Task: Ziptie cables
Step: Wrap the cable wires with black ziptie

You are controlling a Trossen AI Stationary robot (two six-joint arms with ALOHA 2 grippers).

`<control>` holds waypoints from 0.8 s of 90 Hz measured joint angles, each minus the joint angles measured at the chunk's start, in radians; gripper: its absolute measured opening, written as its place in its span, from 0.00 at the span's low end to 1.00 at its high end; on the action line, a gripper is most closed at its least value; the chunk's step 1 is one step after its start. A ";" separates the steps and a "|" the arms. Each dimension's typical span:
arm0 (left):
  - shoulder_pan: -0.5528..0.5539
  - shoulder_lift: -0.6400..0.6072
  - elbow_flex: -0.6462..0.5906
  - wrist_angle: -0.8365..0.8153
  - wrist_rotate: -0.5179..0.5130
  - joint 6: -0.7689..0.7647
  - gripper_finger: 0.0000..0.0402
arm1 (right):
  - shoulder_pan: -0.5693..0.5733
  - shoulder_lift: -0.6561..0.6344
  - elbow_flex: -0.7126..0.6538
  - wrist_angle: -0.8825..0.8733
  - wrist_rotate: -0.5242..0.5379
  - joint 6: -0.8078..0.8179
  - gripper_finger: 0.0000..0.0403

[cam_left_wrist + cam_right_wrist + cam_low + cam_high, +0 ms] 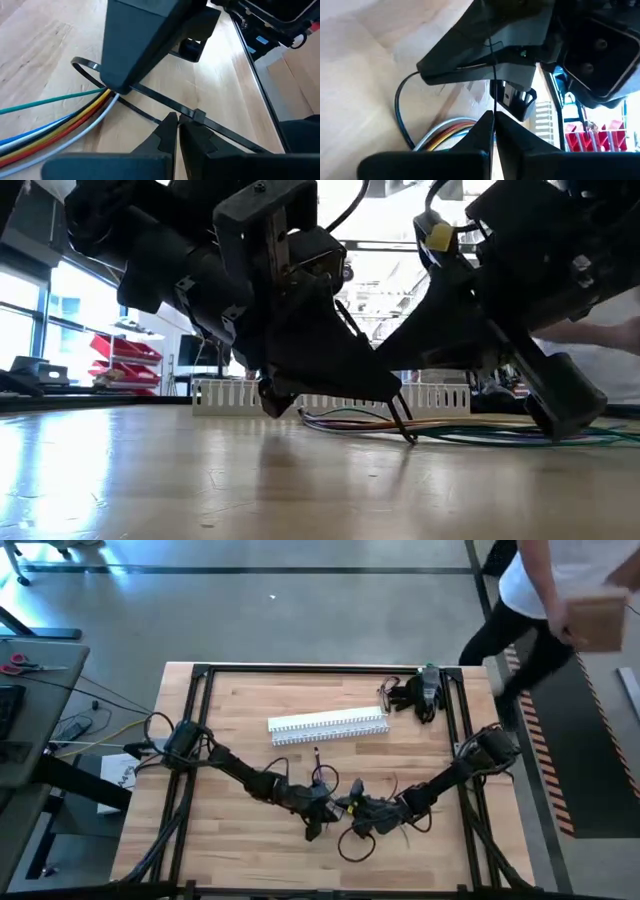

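Below, the cables [60, 117] lie just beside (touching?) left pincer [177, 120].

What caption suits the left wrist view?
Left end effector shut on black zip tie looped around the cables; right end effector pinches the loop.

Left gripper [318, 821] and right gripper [352, 808] low, seemingly pinched closed, nearly tip-to-tip.

The wooden tabletop [240, 840] carried a white slotted channel [328, 725] near its far edge. The cables [470, 430] lay on it nearer the front. A dark tangle of gear [420, 692] sat in its far right corner.
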State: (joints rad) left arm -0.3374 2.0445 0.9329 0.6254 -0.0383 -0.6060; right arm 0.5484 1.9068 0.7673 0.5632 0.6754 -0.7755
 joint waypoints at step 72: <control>0.000 0.001 0.000 -0.007 -0.008 0.005 0.00 | 0.031 -0.005 0.077 -0.111 -0.025 -0.074 0.00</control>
State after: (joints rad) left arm -0.3370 2.0453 0.9329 0.6185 -0.0463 -0.6014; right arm 0.5792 1.9018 0.8444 0.4519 0.6506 -0.8497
